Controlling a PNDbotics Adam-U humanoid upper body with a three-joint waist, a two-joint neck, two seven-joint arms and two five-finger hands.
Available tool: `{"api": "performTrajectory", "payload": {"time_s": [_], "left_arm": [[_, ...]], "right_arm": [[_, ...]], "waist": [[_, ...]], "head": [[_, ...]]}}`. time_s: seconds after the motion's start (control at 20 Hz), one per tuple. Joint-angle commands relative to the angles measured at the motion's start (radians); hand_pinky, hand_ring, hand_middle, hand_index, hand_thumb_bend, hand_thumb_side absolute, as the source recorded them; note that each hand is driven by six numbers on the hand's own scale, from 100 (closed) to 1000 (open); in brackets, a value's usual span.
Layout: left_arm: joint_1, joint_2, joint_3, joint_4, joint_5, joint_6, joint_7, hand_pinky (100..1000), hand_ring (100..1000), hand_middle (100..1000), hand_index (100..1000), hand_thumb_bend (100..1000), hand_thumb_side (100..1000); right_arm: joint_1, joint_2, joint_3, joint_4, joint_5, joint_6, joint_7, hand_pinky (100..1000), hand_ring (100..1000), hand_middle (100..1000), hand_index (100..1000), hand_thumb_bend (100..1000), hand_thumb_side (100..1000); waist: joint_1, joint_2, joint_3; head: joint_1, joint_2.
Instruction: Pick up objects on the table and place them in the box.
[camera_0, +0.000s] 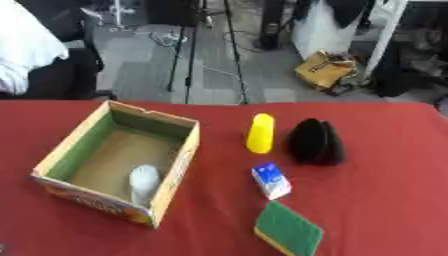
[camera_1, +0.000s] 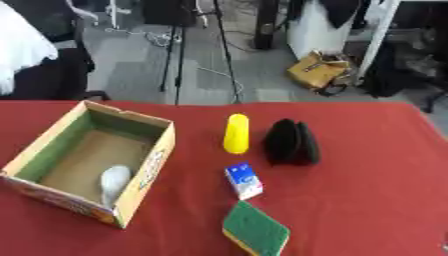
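no hands visible; yellow cylinder, black object, carton, sponge beside box

The box is printed cardboard, matt inside, standing on a red cloth-covered table. Right of the box lie a smooth yellow plastic-looking piece, a matt black lump, a printed paper carton and a rough green sponge.
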Motion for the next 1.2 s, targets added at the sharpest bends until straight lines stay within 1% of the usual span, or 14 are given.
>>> {"api": "performTrajectory", "payload": {"time_s": [0.05, 0.25, 0.3, 0.35, 0.4, 0.45, 0.5, 0.7, 0.8, 0.9, 1.2], "left_arm": [[0.001, 0.024, -0.002, -0.018, -0.002, 0.005, -0.003, 975, 943, 918, 884, 100, 928], [0.007, 0.027, -0.005, -0.018, 0.000, 0.009, -0.006, 975, 943, 917, 883, 100, 927], [0.008, 0.028, -0.005, -0.018, 0.000, 0.009, -0.007, 975, 943, 917, 882, 100, 921], [0.010, 0.030, -0.005, -0.018, 0.000, 0.010, -0.008, 975, 943, 917, 882, 100, 921], [0.012, 0.031, -0.005, -0.018, 0.000, 0.011, -0.009, 976, 943, 916, 882, 100, 921], [0.016, 0.033, -0.005, -0.018, -0.001, 0.013, -0.009, 976, 943, 916, 882, 100, 921], [0.018, 0.034, -0.005, -0.018, -0.001, 0.014, -0.010, 976, 943, 915, 881, 100, 919], [0.030, 0.043, -0.005, -0.018, -0.005, 0.019, -0.014, 977, 944, 914, 877, 100, 920], [0.035, 0.047, -0.005, -0.018, -0.007, 0.021, -0.014, 978, 945, 908, 874, 100, 919], [0.039, 0.053, -0.005, -0.018, -0.008, 0.021, -0.015, 978, 945, 908, 873, 100, 919], [0.050, 0.067, -0.008, -0.018, -0.011, 0.025, -0.018, 979, 946, 902, 869, 100, 919]], "right_arm": [[0.000, -0.091, 0.045, -0.023, 0.052, 0.022, 0.026, 932, 981, 861, 918, 344, 1000], [0.003, -0.122, 0.086, -0.023, 0.101, 0.039, 0.048, 943, 987, 867, 918, 379, 1000], [0.004, -0.125, 0.091, -0.023, 0.112, 0.040, 0.053, 949, 992, 870, 917, 422, 1000], [0.007, -0.129, 0.097, -0.023, 0.127, 0.040, 0.061, 949, 992, 870, 917, 422, 1000], [0.011, -0.133, 0.102, -0.023, 0.141, 0.038, 0.070, 959, 997, 871, 917, 457, 1000], [0.017, -0.139, 0.110, -0.023, 0.157, 0.037, 0.083, 959, 997, 871, 917, 457, 1000], [0.022, -0.143, 0.116, -0.023, 0.171, 0.036, 0.094, 969, 999, 870, 915, 492, 1000], [0.048, -0.156, 0.141, -0.023, 0.224, 0.021, 0.131, 980, 999, 868, 911, 504, 1000], [0.062, -0.158, 0.151, -0.023, 0.251, 0.016, 0.148, 986, 1000, 868, 907, 532, 1000], [0.079, -0.164, 0.159, -0.023, 0.283, 0.010, 0.171, 987, 1000, 868, 904, 539, 1000], [0.113, -0.178, 0.200, -0.023, 0.324, -0.021, 0.219, 988, 1000, 871, 907, 549, 1000]], "waist": [[-0.006, -0.028, -0.007], [-0.015, -0.037, -0.020], [-0.016, -0.038, -0.022], [-0.019, -0.041, -0.025], [-0.021, -0.042, -0.027], [-0.024, -0.044, -0.030], [-0.028, -0.046, -0.031], [-0.041, -0.050, -0.037], [-0.048, -0.052, -0.039], [-0.058, -0.054, -0.040], [-0.085, -0.060, -0.042]], "head": [[0.008, 0.015], [0.012, 0.010], [0.013, 0.008], [0.014, 0.006], [0.015, 0.005], [0.016, 0.005], [0.018, 0.005], [0.027, 0.006], [0.029, 0.005], [0.028, 0.007], [0.022, 0.013]]}}
